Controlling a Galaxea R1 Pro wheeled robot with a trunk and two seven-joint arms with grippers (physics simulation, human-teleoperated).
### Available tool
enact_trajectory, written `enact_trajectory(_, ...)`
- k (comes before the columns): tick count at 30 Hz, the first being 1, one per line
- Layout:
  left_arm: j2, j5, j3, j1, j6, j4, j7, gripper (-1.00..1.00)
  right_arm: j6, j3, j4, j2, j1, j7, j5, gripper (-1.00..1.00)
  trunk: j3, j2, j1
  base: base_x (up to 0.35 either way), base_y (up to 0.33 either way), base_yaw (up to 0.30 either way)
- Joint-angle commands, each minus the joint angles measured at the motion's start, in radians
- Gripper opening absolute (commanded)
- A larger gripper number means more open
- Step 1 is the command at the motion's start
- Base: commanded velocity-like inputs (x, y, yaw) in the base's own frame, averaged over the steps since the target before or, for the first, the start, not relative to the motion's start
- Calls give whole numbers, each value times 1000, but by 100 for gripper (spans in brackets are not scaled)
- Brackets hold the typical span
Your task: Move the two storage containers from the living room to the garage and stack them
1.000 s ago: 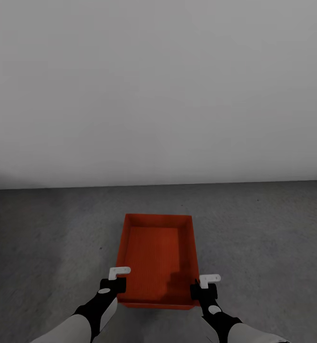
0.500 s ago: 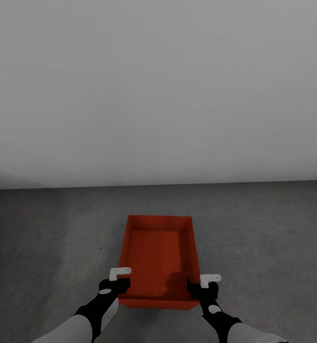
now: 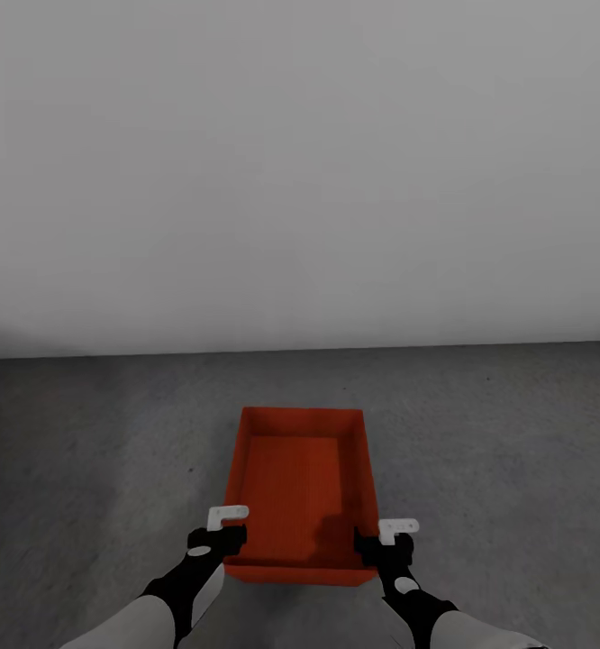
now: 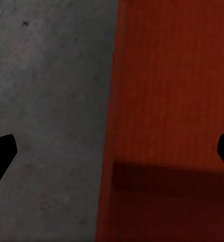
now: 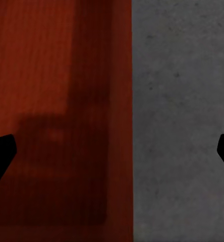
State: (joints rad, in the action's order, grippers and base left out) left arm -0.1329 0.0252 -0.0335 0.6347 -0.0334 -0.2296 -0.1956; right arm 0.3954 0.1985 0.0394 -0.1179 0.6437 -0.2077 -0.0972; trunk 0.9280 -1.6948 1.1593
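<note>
An orange-red storage container (image 3: 300, 478) lies flat on the dark grey floor (image 3: 93, 433) of the garage, close in front of me; the other container is out of view. My left gripper (image 3: 217, 541) hovers over its near left corner. In the left wrist view this gripper (image 4: 112, 151) is open and straddles the container's wall (image 4: 112, 101) without touching it. Over the near right corner, my right gripper (image 3: 383, 545) is also open. The right wrist view has this gripper (image 5: 112, 151) spanning the container's right wall (image 5: 119, 101), one finger over the bin, one over the floor.
A plain white-grey wall (image 3: 300, 180) stands a short way behind the container. Bare concrete-like floor stretches to both sides of it.
The container has dropped a little from between the grippers and now rests lower on the floor. The right gripper opened its fingers; since half a second ago nothing has moved.
</note>
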Motion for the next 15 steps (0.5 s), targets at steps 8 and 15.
enact_trajectory(8,-1,4,-3,0,-3,1,-3,100,3,9,-1,0,1,-2,-12,100,-21,49,-27,0,0,0)
enact_trajectory(15,1,3,-3,0,-3,0,-4,100,3,9,-1,0,1,-4,-13,100,-43,98,-54,0,0,0)
